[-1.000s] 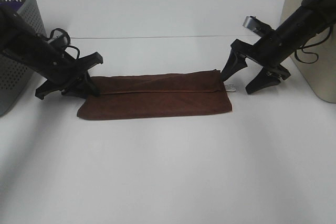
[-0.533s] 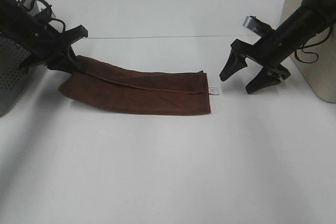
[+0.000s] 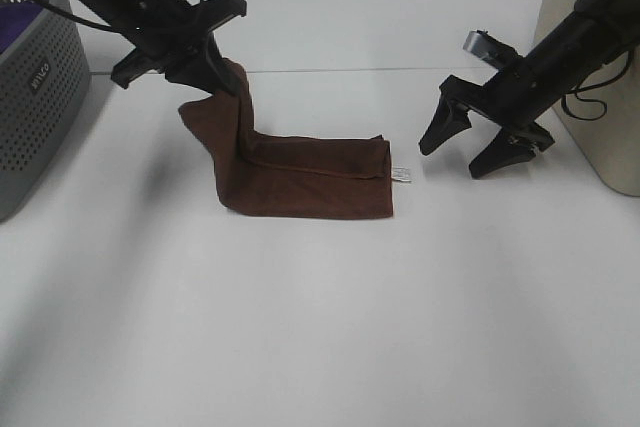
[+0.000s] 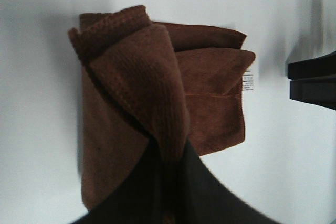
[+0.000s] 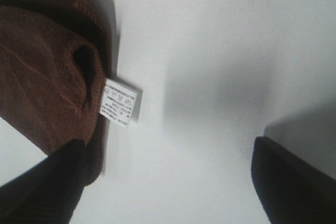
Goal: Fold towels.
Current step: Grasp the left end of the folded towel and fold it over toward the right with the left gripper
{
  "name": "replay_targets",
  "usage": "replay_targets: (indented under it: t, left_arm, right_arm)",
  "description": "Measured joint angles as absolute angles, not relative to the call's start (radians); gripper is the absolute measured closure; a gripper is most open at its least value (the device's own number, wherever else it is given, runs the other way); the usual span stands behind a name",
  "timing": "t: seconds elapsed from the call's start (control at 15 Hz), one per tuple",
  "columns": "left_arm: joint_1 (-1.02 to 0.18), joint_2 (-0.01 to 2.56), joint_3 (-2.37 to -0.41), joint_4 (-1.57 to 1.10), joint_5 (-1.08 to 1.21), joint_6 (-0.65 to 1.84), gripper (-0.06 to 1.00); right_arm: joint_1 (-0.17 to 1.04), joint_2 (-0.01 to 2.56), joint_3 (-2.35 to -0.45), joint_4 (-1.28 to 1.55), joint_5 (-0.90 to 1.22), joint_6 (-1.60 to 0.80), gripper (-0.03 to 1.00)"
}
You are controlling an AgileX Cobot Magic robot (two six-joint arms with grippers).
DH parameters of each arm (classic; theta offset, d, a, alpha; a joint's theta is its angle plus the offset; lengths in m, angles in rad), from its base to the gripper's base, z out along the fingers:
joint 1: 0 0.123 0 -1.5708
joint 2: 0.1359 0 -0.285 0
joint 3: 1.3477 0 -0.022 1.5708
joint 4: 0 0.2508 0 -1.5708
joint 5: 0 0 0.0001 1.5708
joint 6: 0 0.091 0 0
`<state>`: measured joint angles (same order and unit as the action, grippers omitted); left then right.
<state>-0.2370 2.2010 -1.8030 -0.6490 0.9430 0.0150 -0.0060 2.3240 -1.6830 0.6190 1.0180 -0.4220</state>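
The dark reddish-brown towel (image 3: pixel 300 177) lies folded into a long strip on the white table. Its left end is lifted off the table, and its right end lies flat with a small white tag (image 3: pixel 401 174). My left gripper (image 3: pixel 205 75) is shut on the lifted left end and holds it up above the table. The left wrist view shows the towel (image 4: pixel 157 93) hanging from the jaws. My right gripper (image 3: pixel 472 144) is open and empty just right of the tag. The right wrist view shows the tag (image 5: pixel 119 103) and the towel's end (image 5: pixel 47 72).
A grey perforated basket (image 3: pixel 35 97) stands at the left edge. A beige bin (image 3: pixel 600 117) stands at the right, behind my right arm. The white table (image 3: pixel 320 327) stretches toward the front.
My left gripper has lifted the towel's left end and carried it up and to the right. The towel's flat part has slid left. My right gripper has stayed open in place.
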Motion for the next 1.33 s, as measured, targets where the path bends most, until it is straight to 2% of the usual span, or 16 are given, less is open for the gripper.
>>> replay_targets:
  t: [0.73, 0.87, 1.07, 1.13, 1.33]
  left_arm:
    - [-0.43, 2.324, -1.809, -0.769, 0.715, -0.018, 0.9]
    - [-0.442, 2.331, -1.809, -0.773, 0.683, -0.021, 0.8]
    - [-0.443, 2.335, -1.809, -0.833, 0.652, -0.025, 0.48]
    - [-0.444, 2.336, -1.809, -0.866, 0.649, -0.012, 0.42]
    - [-0.445, 2.336, -1.809, -1.004, 0.65, 0.127, 0.38]
  right_arm:
    - [-0.006, 2.324, -1.683, 0.619, 1.018, -0.422, 0.16]
    - [-0.006, 2.324, -1.683, 0.619, 1.018, -0.422, 0.16]
    - [-0.006, 2.324, -1.683, 0.619, 1.018, -0.422, 0.16]
    - [-0.006, 2.324, -1.683, 0.619, 1.015, -0.422, 0.16]
    - [-0.006, 2.324, -1.683, 0.619, 1.012, -0.422, 0.16]
